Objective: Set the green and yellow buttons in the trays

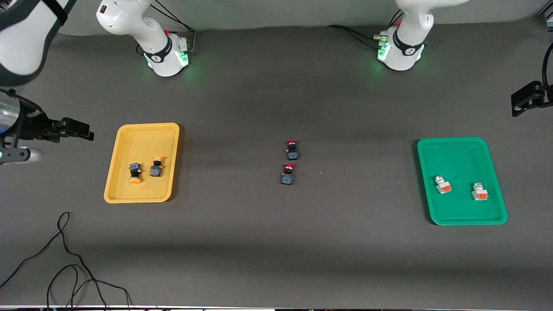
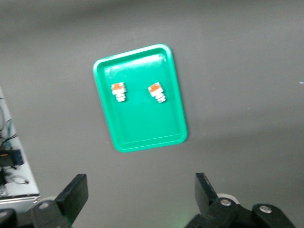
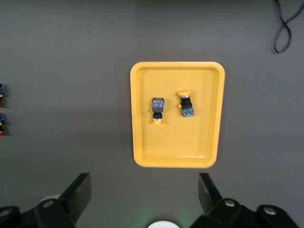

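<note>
Yellow-capped buttons, two of them, lie inside the yellow tray (image 1: 142, 129) at the right arm's end of the desk (image 1: 276, 242): one (image 1: 135, 172) on its side with its cap toward the front camera, the other (image 1: 156, 166) just beside it with its cap away from that camera. They sit close together, not touching.

White-grey buttons with orange blocks, also two, lie in the green tray (image 1: 462, 141) at the left arm's end: one (image 1: 443, 185) and the other (image 1: 479, 192) clearly apart from each other.

Two red-capped buttons (image 1: 292, 149) (image 1: 288, 174) lie mid-desk, one nearer the front camera than the other, between the trays.

Left pincer (image 2: 141, 192) hangs high over the desk beside the green tray, fingers spread wide, holding nothing. Right pincer (image 3: 145, 192) hangs high beside the yellow tray, likewise wide and holding nothing.

A black cable (image 1: 65, 263) lies looped on the desk, nearer the front camera than the yellow tray.
</note>
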`<state>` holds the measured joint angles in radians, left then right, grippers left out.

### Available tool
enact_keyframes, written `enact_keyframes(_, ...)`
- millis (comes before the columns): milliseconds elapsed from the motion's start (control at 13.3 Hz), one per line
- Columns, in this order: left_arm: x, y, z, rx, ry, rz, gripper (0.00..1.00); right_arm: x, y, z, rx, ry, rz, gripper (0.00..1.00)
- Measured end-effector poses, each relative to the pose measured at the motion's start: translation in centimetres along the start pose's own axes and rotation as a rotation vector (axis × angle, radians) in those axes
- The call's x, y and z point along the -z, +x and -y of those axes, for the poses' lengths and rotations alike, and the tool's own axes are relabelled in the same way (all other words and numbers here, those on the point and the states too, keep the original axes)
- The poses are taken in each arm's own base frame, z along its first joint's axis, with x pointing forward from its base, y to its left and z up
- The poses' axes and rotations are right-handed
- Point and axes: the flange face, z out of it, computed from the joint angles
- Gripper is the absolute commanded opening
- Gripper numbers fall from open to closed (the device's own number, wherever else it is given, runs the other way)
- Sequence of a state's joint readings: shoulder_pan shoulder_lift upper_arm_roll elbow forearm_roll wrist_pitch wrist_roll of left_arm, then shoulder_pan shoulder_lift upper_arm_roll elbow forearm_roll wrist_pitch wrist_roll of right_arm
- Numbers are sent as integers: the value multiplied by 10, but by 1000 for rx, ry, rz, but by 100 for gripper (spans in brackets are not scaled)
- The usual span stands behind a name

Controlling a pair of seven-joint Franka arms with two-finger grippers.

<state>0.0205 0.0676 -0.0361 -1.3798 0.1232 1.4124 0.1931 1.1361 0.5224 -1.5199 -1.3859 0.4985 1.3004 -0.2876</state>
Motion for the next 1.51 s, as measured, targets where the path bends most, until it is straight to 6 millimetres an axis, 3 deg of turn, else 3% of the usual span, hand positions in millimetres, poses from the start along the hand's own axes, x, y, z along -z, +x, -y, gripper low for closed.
enact_keyframes(151,-3,3,-12,7,-40,-1,100,13,-4,10,-33,-16,-4,100)
enact_keyframes(527,-10,12,-42,27,-93,-1,100,12,-3,12,-50,-19,-3,100)
enact_keyframes(753,-22,14,-40,51,-106,8,100,10,-2,15,-44,-19,0,100)
enact_keyframes(1205,-22,14,-33,79,-99,8,100,7,1,20,-35,-18,6,100)
enact_keyframes(1506,-22,14,-35,90,-99,8,100,-3,18,21,-12,-11,22,100)
